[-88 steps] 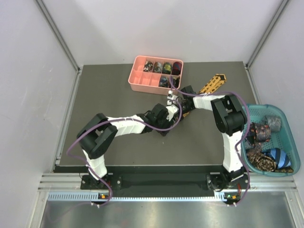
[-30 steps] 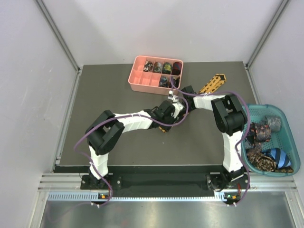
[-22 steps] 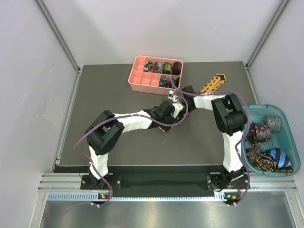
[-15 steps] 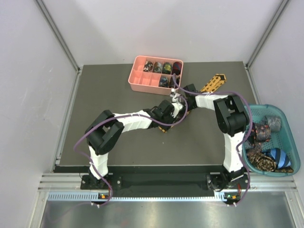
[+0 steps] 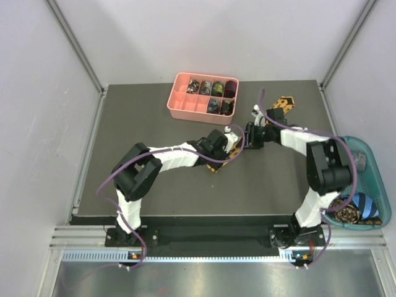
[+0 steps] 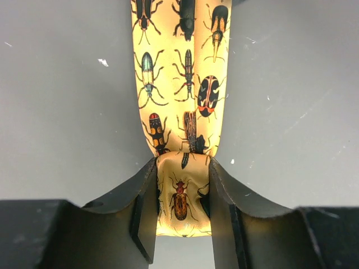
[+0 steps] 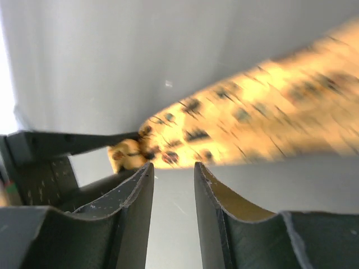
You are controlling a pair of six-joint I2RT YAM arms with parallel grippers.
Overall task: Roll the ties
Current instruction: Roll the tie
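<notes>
The golden-yellow tie (image 6: 179,84), printed with beetles, lies flat on the dark table. My left gripper (image 6: 182,202) is shut on its folded narrow end. In the top view the left gripper (image 5: 234,147) is at the table's middle, and the tie's wide end (image 5: 283,101) shows at the back right. My right gripper (image 7: 173,185) hovers just short of the blurred tie (image 7: 252,123), its jaws a little apart with nothing between them. In the top view the right gripper (image 5: 249,137) is right beside the left one.
A pink compartment tray (image 5: 184,109) at the back holds several rolled ties (image 5: 210,88). A teal basket (image 5: 378,162) at the right edge holds more ties (image 5: 362,204). The right arm's elbow (image 5: 328,167) hangs over the basket's edge.
The right arm has swung its elbow out to the right, and its gripper has pulled back from the tie. The left gripper has stayed on the tie's end.
</notes>
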